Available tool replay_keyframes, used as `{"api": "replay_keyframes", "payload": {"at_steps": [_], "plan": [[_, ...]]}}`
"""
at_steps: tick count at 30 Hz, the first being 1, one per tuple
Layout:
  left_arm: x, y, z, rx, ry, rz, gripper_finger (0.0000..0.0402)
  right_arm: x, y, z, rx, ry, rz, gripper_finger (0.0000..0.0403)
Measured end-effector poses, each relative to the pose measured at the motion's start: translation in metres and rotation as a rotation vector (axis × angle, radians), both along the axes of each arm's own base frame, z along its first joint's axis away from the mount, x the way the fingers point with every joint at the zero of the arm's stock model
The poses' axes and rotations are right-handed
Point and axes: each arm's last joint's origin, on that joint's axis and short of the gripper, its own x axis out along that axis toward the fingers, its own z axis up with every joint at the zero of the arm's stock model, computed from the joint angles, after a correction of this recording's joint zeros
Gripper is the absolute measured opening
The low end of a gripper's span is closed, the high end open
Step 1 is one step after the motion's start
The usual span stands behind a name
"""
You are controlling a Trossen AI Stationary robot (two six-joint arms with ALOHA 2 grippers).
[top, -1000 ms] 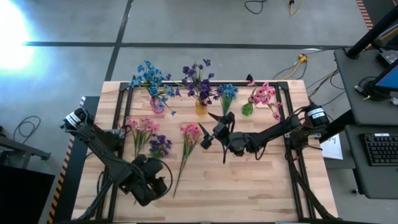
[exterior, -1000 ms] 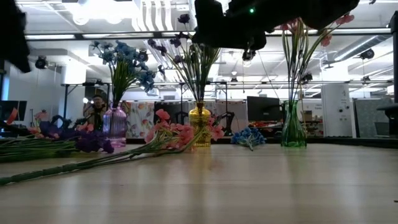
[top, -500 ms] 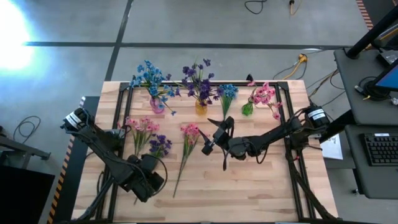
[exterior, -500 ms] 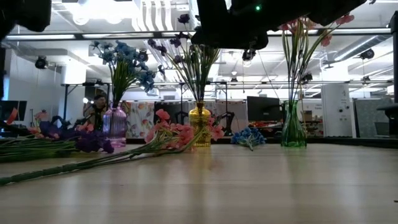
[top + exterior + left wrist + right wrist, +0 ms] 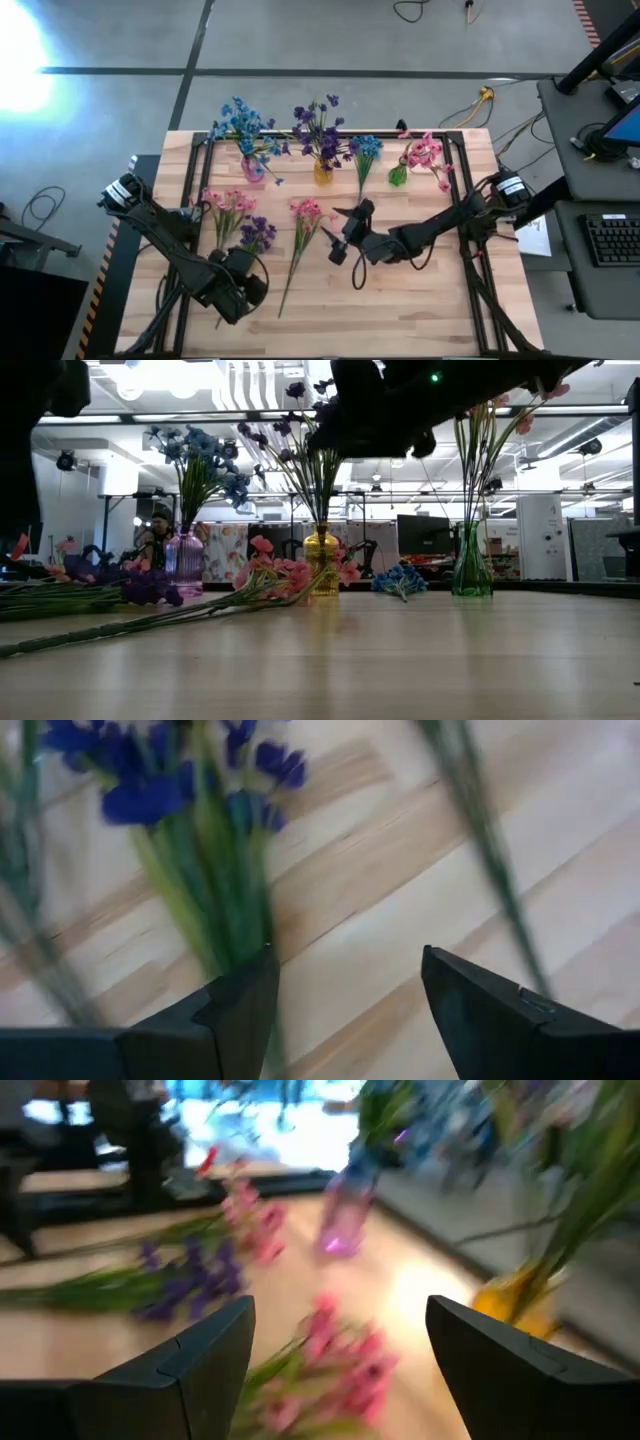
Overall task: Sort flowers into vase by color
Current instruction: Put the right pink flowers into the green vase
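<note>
Three vases stand at the table's far side: a pink vase (image 5: 252, 168) with blue flowers, a yellow vase (image 5: 323, 173) with purple flowers, a green vase (image 5: 398, 176) with pink flowers. Loose sprigs lie on the table: blue (image 5: 364, 152), pink (image 5: 303, 220), pink (image 5: 226, 205) and purple (image 5: 256, 234). My right gripper (image 5: 334, 228) is open and empty above the table, beside the middle pink sprig (image 5: 330, 1365). My left gripper (image 5: 240, 268) is open and empty above the purple sprig's stems (image 5: 215, 900).
A black frame (image 5: 463, 180) runs along the table's edges. Bare wood lies at the near right (image 5: 420, 310). Beyond the table the low view shows a room with monitors and a seated person (image 5: 155, 535).
My right gripper has gone toward the table's near edge, away from the loose blue sprig, and has stayed open. My left gripper has shifted a little toward the purple sprig. No flower has moved.
</note>
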Motion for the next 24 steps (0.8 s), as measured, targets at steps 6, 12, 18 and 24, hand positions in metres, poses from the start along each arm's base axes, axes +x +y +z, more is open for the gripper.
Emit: {"api": "replay_keyframes", "payload": {"at_steps": [6,12,18,24], "plan": [[0.01,-0.003,0.002,-0.006,-0.116,-0.004,0.023,-0.009,0.001,-0.01,0.205,0.105,0.085,0.0286],[0.028,-0.002,0.005,0.007,-0.275,-0.003,0.023,-0.021,0.003,-0.011,0.383,0.218,0.164,0.0286],[0.049,0.001,-0.017,0.05,-0.259,0.02,0.023,-0.028,0.012,-0.01,0.481,0.267,0.243,0.0286],[0.067,-0.002,-0.036,0.086,-0.206,0.042,0.023,-0.033,0.021,-0.011,0.483,0.292,0.275,0.0286]]}}
